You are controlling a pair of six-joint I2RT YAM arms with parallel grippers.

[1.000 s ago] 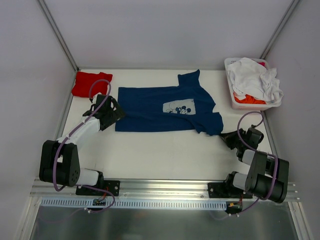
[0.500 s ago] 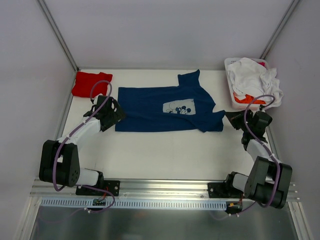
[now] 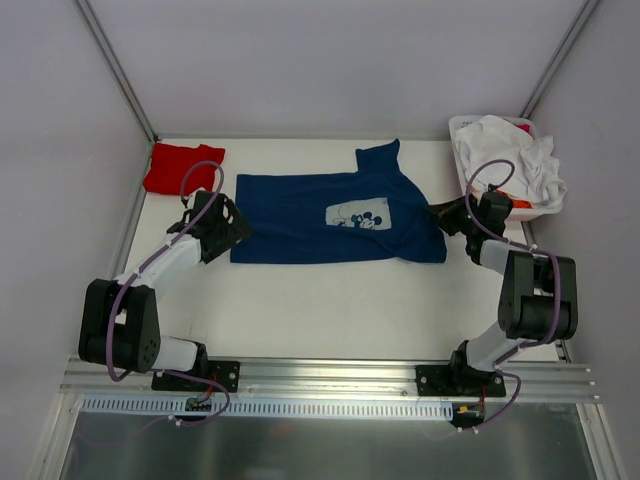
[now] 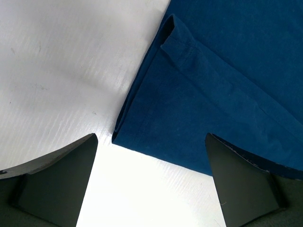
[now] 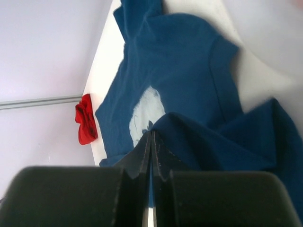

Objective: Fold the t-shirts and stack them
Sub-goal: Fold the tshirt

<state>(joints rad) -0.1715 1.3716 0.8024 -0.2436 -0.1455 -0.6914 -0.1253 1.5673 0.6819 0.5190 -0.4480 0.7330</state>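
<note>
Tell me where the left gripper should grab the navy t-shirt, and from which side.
Probably best is the navy t-shirt corner at its left end. Come in low from the left with the open left gripper. There the layers end at a free edge on the table, right before the fingers.

Two t-shirts on the counter point(image 3: 330, 300): one navy tee point(image 3: 300, 215), one red tee point(image 3: 180, 167) at ten o'clock. One basket point(image 3: 456, 130) at two o'clock; its white and orange cloths point(image 3: 510, 150) cannot be counted.
</note>
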